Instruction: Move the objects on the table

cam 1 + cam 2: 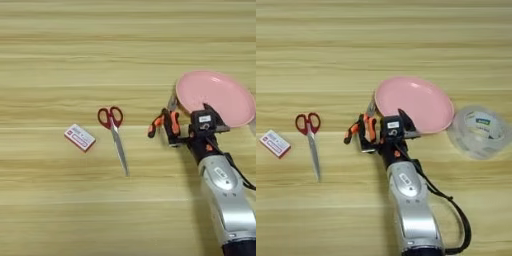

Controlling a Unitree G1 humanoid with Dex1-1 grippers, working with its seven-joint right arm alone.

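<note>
Orange-and-black-handled pliers [159, 122] are just left of the round pink plate [220, 97], their metal nose touching or nearly touching its rim. My right gripper [169, 131] comes in from the bottom right, its black fingers open at the pliers' handles [370, 127]. I cannot tell whether the pliers rest on the table or hang just above it. A flat pink-and-white box [80, 137] lies at the left. The clear tape roll [478, 131] sits right of the plate [416, 102], fully visible only in the right eye view.
Red-handled scissors [114, 134] lie between the box and the pliers, blades pointing toward the near edge. My silver forearm [408, 200] with a black cable covers the table's near right part.
</note>
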